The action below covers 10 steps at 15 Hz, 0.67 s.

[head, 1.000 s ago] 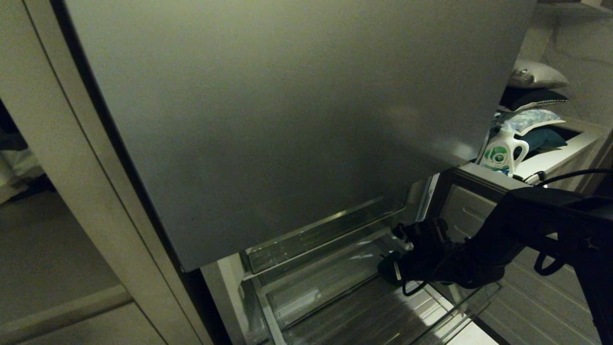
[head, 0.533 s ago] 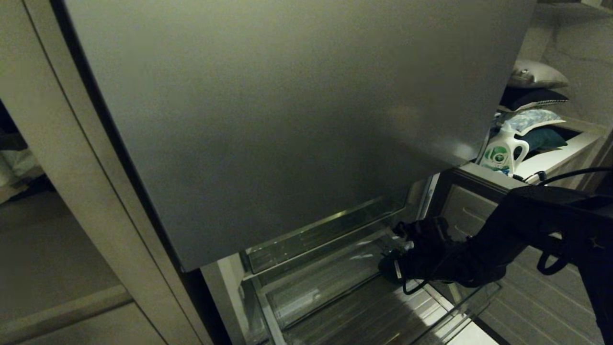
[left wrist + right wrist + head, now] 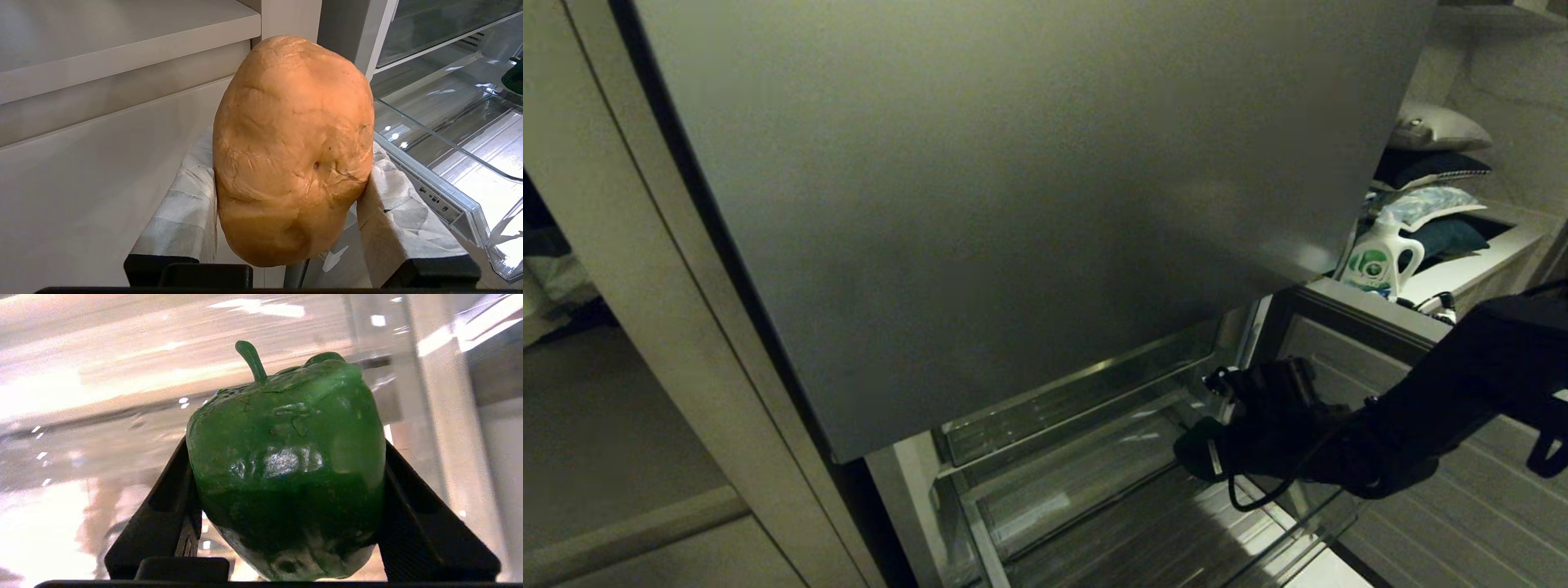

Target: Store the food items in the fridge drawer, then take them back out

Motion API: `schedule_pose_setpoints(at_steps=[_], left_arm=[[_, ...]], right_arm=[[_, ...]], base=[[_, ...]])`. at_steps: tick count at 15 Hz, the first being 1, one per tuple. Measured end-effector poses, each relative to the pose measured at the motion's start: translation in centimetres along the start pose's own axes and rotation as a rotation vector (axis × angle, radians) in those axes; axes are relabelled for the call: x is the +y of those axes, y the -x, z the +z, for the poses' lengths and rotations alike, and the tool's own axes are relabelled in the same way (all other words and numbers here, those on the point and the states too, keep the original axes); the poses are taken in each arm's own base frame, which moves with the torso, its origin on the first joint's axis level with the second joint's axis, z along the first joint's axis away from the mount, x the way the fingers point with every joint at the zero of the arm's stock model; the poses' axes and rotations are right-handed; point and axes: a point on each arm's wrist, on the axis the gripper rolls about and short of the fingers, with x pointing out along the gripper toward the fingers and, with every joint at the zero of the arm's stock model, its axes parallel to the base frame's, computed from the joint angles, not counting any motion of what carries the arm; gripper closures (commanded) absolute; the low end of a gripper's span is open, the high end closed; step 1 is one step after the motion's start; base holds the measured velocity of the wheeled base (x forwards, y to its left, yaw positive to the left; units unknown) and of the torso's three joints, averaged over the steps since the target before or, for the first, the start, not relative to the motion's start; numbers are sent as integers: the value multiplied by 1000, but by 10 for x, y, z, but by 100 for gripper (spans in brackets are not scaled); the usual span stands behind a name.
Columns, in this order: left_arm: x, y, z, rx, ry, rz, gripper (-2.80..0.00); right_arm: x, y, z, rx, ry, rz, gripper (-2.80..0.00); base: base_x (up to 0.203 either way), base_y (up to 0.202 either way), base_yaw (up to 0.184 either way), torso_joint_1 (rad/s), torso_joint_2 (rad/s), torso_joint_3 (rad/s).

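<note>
1. Drawer (image 3: 1094,498) sticks out below the fridge door (image 3: 1013,204).
2. Right gripper (image 3: 1205,453), above the drawer's right side, holds the pepper (image 3: 286,469).
3. Left gripper (image 3: 286,228), left of the drawer, holds the bread (image 3: 292,147).

white detergent bottle (image 3: 1376,260), stacked pillows (image 3: 1433,151), counter (image 3: 1462,282)

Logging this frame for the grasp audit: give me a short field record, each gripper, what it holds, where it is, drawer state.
left gripper: shut on bread, outside the fridge, beside the drawer
right gripper: shut on pepper, at the right side of the drawer
drawer: pulled open, clear, ribbed floor; no food seen resting in it
fridge door: grey panel above the drawer
</note>
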Motion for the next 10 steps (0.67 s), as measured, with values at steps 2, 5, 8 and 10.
schedule_pose_setpoints(at_steps=[2, 5, 8, 10], left_arm=[[0, 0, 0, 0, 0, 0, 0], [0, 0, 0, 0, 0, 0, 0], [0, 0, 0, 0, 0, 0, 0], [0, 0, 0, 0, 0, 0, 0]], right_arm=[[3, 13, 1, -14, 5, 4, 0], [7, 35, -1, -27, 10, -2, 0], [8, 60, -4, -49, 12, -1, 0], [9, 79, -6, -71, 13, -1, 0]], base=[[0, 0, 0, 0, 0, 0], [0, 0, 0, 0, 0, 0], [0, 0, 0, 0, 0, 0], [0, 0, 0, 0, 0, 0]])
